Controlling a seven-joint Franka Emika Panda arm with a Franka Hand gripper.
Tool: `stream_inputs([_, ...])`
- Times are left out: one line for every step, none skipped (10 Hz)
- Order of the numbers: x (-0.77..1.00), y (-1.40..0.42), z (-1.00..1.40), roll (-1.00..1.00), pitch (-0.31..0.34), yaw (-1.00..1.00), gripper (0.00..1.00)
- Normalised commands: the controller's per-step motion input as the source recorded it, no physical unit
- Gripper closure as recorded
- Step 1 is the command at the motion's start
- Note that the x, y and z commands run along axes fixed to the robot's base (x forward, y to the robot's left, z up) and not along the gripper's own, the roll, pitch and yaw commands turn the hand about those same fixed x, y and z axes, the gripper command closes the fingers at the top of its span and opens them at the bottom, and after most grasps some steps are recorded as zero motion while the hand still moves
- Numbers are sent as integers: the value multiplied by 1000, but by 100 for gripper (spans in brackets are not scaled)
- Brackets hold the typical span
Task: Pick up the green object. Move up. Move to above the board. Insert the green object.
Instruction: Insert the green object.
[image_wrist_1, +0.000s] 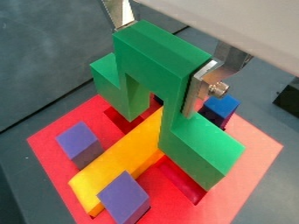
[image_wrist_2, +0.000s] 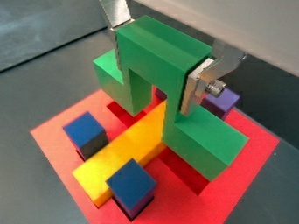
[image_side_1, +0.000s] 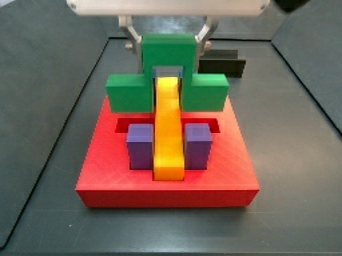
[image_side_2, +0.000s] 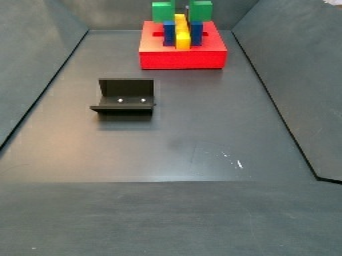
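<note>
Pinching the raised centre block of the green object (image_wrist_1: 163, 96) between their flat silver plates, the jaws of the gripper (image_wrist_1: 163, 54) hold it over the middle of the red board (image_side_1: 167, 175). In both wrist views the green piece straddles the long yellow bar (image_wrist_2: 131, 144), its wide bar raised above the board's surface, so it is not yet seated. In a side view the board sits at the far end of the grey floor, well apart from the dark fixture (image_side_2: 123, 97).
</note>
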Motion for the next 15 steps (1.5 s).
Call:
stream_inputs([-51,0,-303,156,-74,0,100])
stream_inputs([-69,-3,-297,140,-80,0,100])
stream_inputs([-89,-17,-286,99,-100,0,100])
stream_inputs([-100,-29,-289,84,-114,0,100])
stream_inputs([-114,-51,-286,71,-127,0,100])
stream_inputs([0,-109,-280,0,-130,0,100])
stream_inputs([66,-86,-151,0,-76,0,100])
stream_inputs([243,-49,-97,60,0,0,100])
stream_inputs([323,0,-160,194,0,0,100])
stream_inputs([266,0,-180,187,0,34,100])
stream_inputs([223,0,-171,141,0,0,100])
stream_inputs([214,0,-194,153,0,6,100])
stream_inputs([20,0,-109,99,0,0,100])
stream_inputs([-31,0,-163,99,-44,0,100])
stream_inputs([-106,0,-277,187,-36,0,100])
